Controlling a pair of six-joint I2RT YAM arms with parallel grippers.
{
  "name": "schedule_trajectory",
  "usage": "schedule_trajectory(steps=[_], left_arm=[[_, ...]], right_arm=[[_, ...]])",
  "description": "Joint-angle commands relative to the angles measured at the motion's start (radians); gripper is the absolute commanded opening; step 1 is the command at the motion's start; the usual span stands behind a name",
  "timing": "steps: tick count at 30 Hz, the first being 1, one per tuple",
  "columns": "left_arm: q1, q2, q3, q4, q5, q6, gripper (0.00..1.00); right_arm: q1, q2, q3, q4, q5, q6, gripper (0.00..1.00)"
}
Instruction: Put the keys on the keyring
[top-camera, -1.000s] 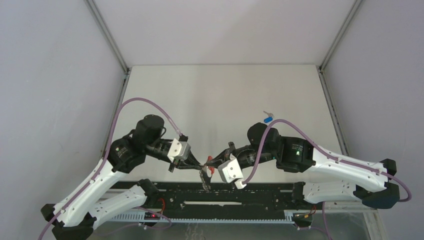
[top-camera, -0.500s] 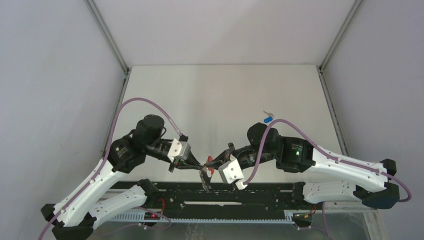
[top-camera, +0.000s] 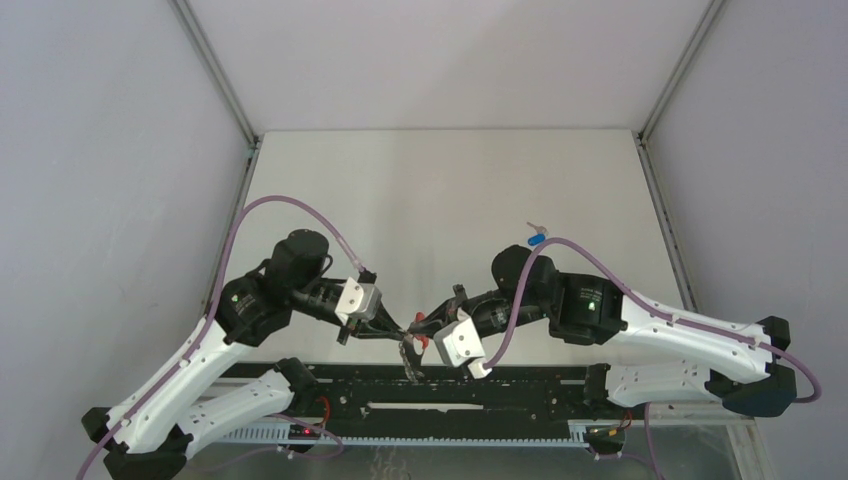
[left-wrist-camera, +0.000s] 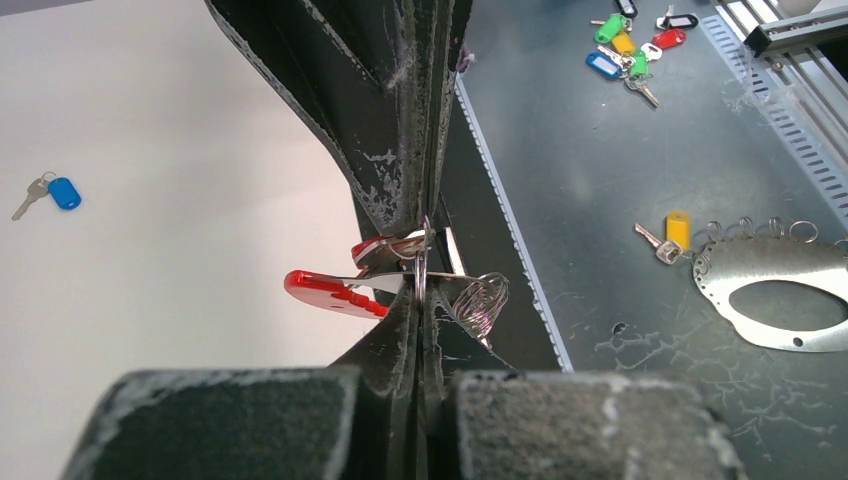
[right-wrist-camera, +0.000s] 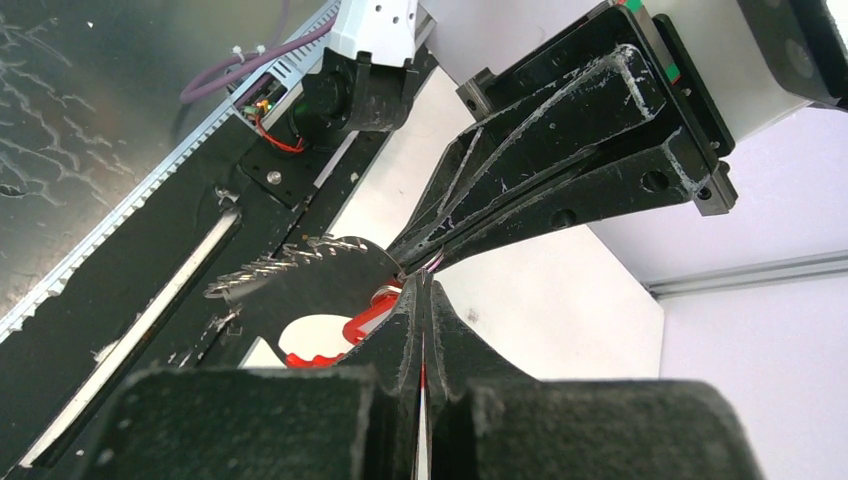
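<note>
The tabletop (top-camera: 440, 190) is pale, and both hands meet above its near edge. The left hand (left-wrist-camera: 418, 312) is clamped on a thin silver ring of the keyring (left-wrist-camera: 478, 300). The right hand (right-wrist-camera: 419, 300) is pressed closed with a sliver of red between its fingers; which red piece, I cannot tell. The red key (left-wrist-camera: 333, 292) juts out just beside that ring. The blue key (top-camera: 536, 238) lies well apart, farther back. All look light, stiff and slick: probably best to pinch keys by the flat tag, and the springy ring beside its split.
</note>
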Motion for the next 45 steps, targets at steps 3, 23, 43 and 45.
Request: schedule_trajectory(steps=[3, 23, 43, 45], left_arm=[[0.003, -0.009, 0.014, 0.036, 0.0, -0.008, 0.0], [0.004, -0.014, 0.008, 0.036, -0.009, -0.001, 0.0], [0.003, -0.02, 0.015, 0.015, -0.016, 0.073, 0.0], [0.004, -0.022, 0.017, 0.002, -0.019, 0.105, 0.0]], right_arm=[[0.01, 0.007, 0.042, 0.054, -0.015, 0.002, 0.0], [0.013, 0.039, 0.061, 0.071, -0.03, 0.001, 0.0], [0.013, 0.106, 0.081, 0.113, -0.026, 0.074, 0.0], [0.011, 0.109, 0.081, 0.121, -0.038, 0.084, 0.0]])
